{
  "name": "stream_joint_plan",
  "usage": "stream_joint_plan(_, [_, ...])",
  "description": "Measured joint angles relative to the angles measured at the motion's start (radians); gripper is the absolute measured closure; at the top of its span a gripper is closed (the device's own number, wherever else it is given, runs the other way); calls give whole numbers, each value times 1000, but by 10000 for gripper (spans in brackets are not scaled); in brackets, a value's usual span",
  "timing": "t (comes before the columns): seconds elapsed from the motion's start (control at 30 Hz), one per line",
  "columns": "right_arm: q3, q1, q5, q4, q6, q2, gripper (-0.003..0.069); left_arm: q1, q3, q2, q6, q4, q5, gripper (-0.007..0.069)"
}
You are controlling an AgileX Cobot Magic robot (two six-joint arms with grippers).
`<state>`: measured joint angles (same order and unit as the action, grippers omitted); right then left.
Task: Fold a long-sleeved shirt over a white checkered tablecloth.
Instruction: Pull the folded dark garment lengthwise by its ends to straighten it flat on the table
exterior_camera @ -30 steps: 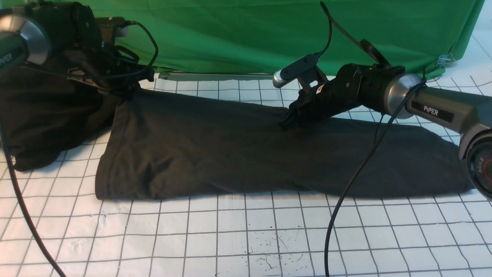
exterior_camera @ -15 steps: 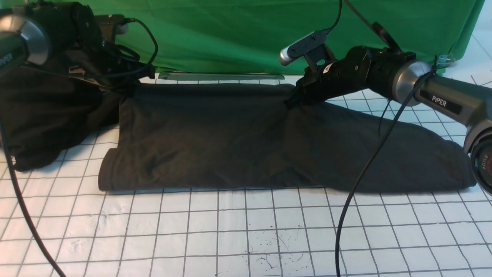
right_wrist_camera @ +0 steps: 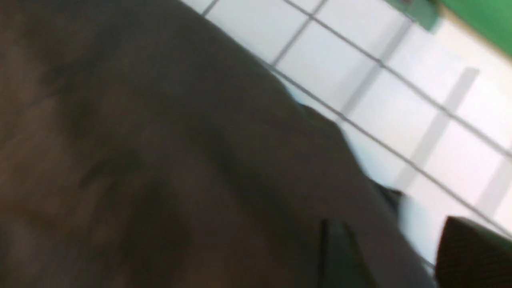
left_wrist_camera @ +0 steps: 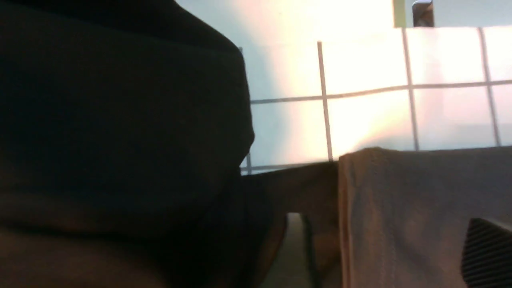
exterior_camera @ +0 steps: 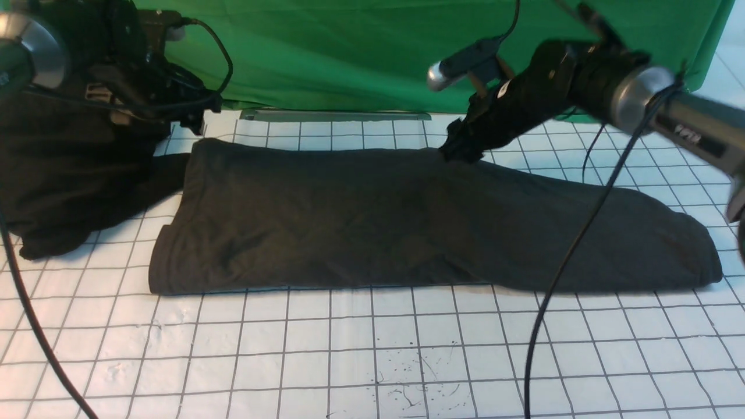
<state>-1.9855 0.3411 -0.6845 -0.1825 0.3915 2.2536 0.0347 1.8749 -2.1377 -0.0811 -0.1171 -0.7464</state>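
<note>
Resting long-sleeved shirt (exterior_camera: pixel 372 215); arm label (exterior_camera: pixel 689 135) blurred

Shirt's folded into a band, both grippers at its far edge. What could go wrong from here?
1. The right gripper is open just above the far edge of the long-sleeved shirt; catching it while retreating might drag the fold open.
2. Its cable hangs across the shirt and could snag it.
3. Another dark garment lies against the shirt's left end by the left gripper; the next grasp could catch the wrong cloth.
</note>
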Motion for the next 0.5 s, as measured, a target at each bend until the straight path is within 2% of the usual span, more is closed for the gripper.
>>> stream_joint_plan(0.07, [-17,-16,-98,71,-25,-77,459,0,3,54,-1,25,-42,75])
stream_joint_plan(0.13, [-24,-38,-189,116,-62,-151,531,-1,5,97,17,79,-88,109])
stream_joint_plan(0.2, [-25,-53,-237,127,-81,-192,561,-1,5,124,51,140,-129,152])
stream_joint_plan(0.23, [-25,-83,-332,135,-112,-239,604,-1,5,155,102,215,-194,270])
stream_joint_plan(0.3, [-25,-123,-432,139,-139,-274,638,3,5,182,159,279,-273,429])
stream_joint_plan(0.37, [-10,-169,-489,143,-194,-311,651,15,2,205,230,333,-336,550])
stream_joint_plan(0.4, [20,-205,-504,144,-222,-333,650,27,-11,219,260,344,-359,588])
stream_joint_plan(0.5, [103,-263,-517,148,-250,-378,624,57,-86,258,291,351,-374,622])
